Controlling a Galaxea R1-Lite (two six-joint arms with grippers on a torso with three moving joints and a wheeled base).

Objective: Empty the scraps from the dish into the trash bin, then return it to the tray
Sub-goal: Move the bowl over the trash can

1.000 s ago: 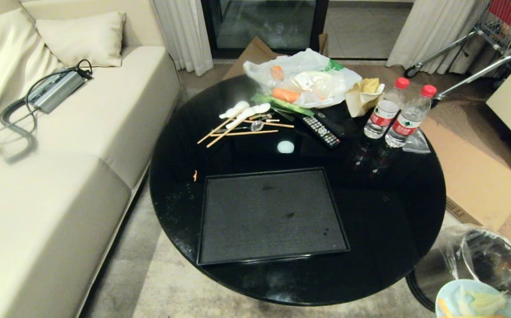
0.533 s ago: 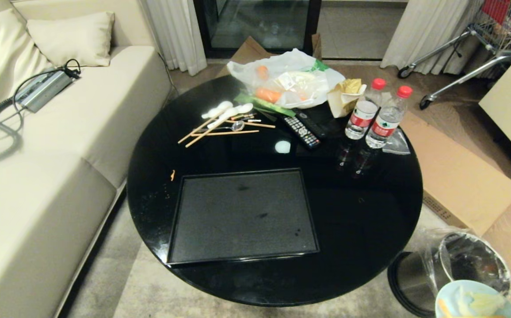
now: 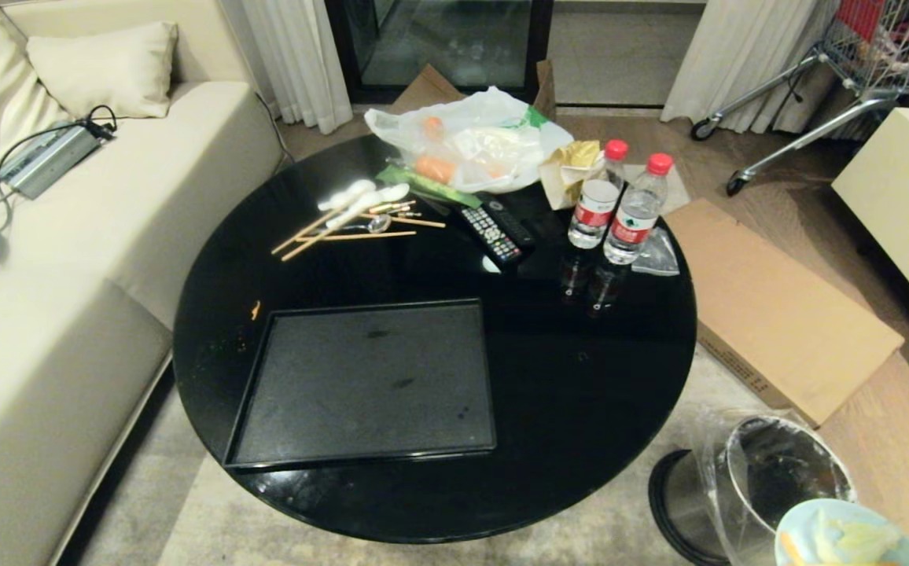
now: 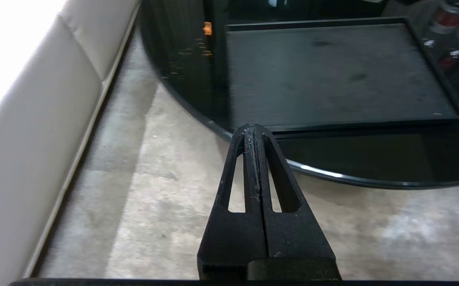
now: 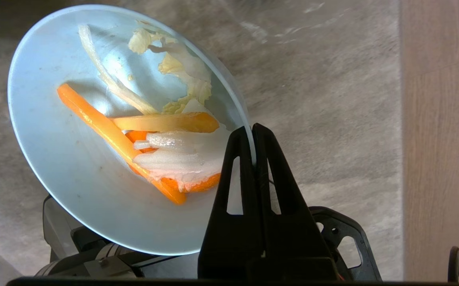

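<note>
While the right gripper [image 5: 252, 131] pinches the dish [image 5: 106, 131] by its rim, jaws clamped tight on the edge, the bowl sits tilted, open face turned up and toward the wrist camera. In the head view the dish [image 3: 844, 534] shows at the bottom right corner, just beside the trash bin [image 3: 769, 479], not over its mouth as far as I can tell.

Scraps [image 5: 154, 139] lie in the dish: carrot strips, longest one running diagonally across the bowl, plus pale peelings bunched toward the gripped rim.

Trash bin stands upright on the floor, off the table [image 3: 604, 393] edge, clear liner bag around its rim.

Tray [image 3: 360, 385] lies flat on the table, long axis left-right in the head view, nearer the sofa [image 3: 53, 299] side.

Left gripper [image 4: 254, 133] hangs off the table's near edge, above the floor, fingers pressed together on nothing.

Two water bottles [image 3: 616, 208] have red caps and red labels; label print too small to read. Remote [image 3: 494, 232] buttons unreadable too.
</note>
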